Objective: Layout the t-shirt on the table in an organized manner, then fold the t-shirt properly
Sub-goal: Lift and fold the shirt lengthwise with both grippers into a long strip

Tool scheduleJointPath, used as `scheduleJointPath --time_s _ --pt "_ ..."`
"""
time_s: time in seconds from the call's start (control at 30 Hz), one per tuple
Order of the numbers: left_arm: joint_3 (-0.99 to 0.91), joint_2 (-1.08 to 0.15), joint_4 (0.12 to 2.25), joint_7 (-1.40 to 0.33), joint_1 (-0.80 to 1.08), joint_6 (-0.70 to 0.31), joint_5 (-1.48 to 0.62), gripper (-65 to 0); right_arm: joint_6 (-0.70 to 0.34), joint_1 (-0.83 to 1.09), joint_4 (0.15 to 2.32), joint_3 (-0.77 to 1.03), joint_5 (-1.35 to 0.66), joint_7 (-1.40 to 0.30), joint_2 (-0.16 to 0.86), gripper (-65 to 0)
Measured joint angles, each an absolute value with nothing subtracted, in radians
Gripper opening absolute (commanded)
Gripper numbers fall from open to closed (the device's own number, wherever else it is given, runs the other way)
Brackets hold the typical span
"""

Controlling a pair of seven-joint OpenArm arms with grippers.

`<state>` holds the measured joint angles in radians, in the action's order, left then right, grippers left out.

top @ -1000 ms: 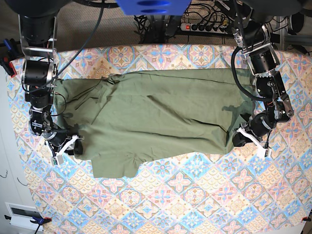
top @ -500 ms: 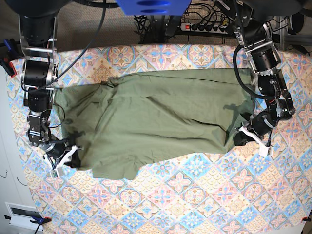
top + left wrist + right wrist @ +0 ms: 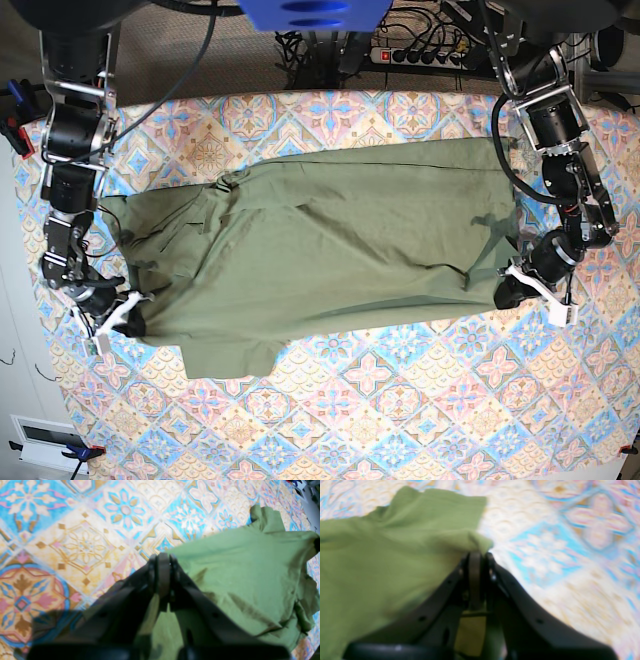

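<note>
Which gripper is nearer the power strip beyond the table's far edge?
Left. The left gripper, shut on the t-shirt, sits on the same side as the power strip; the right gripper, also gripping the shirt, is at the opposite end.

The table (image 3: 400, 420) is covered in a patterned cloth of blue, pink and cream tiles. An olive-green t-shirt (image 3: 320, 250) lies spread across its middle, rumpled, with bare patterned cloth showing all around it.

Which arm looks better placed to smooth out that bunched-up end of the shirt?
Right, probably. Its fingers pinch the t-shirt at the rumpled sleeve end; the left arm's fingers grip the opposite, flatter end.
</note>
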<state>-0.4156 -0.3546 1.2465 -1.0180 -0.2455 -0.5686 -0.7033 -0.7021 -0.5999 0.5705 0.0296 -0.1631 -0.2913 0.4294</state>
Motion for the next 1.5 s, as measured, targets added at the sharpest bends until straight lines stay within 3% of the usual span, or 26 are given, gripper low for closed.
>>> scheduleJointPath --time_s 0.33,0.7,0.8,1.03,1.23,1.5 --pt "-0.416 -0.460 1.248 -0.992 -0.231 -0.572 -0.771 -65.0 -0.707 -0.556 0.573 0.069 -0.165 -0.292 0.424 -62.6" --pt "-0.411 -0.474 1.253 -0.992 -0.132 -0.566 -0.918 -65.0 -0.702 -0.406 0.864 0.090 -0.165 -0.388 0.431 -62.6" --pt "-0.410 -0.471 1.365 -0.986 -0.064 -0.570 -0.928 -65.0 -0.701 -0.374 0.876 0.127 -0.160 -0.400 0.429 -62.6" --pt "-0.408 -0.474 1.535 -0.989 0.068 -0.572 -0.925 -65.0 -0.699 -0.346 0.877 0.172 -0.162 -0.398 0.432 -62.6" --pt "-0.408 -0.476 1.543 -0.987 0.135 -0.572 -0.915 -65.0 -0.707 -0.299 0.883 0.163 -0.313 -0.391 0.463 -62.6" --pt "-0.386 -0.472 1.542 -0.985 0.156 -0.569 -0.822 -65.0 -0.702 -0.232 0.985 0.170 -0.358 -0.474 0.488 -62.6"
